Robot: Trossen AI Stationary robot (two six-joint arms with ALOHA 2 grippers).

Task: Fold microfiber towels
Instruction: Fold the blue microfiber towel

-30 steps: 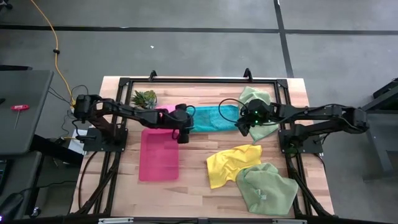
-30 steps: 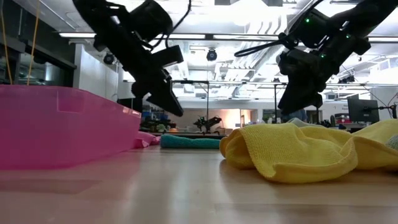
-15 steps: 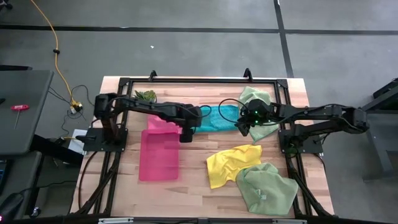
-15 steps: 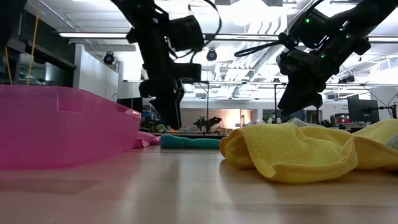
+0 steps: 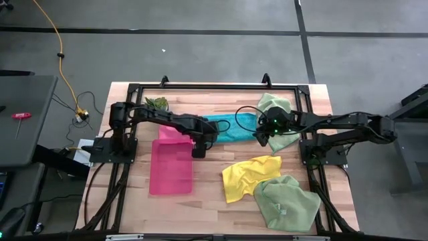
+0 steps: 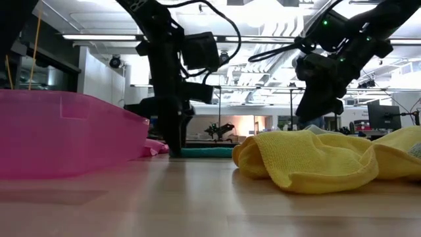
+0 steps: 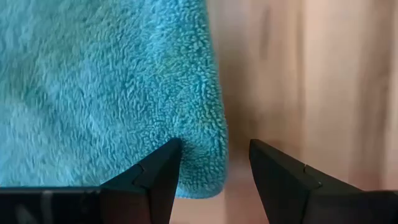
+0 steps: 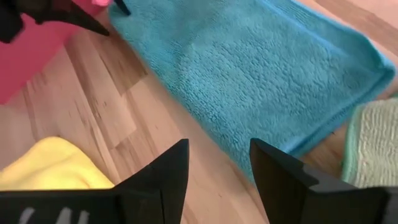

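The teal towel [image 5: 231, 127] lies flat at the table's far centre, long axis running left to right. The left gripper [image 7: 213, 168], fingers spread, straddles its near-left corner. The right gripper [image 8: 217, 165], also spread, hovers above its right end.

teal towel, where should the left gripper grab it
Probably at the corner of the teal towel nearest the tray. The left gripper is open, pointing down with that corner's edge between its fingers. The towel lies flat, so come from above and pinch the edge.
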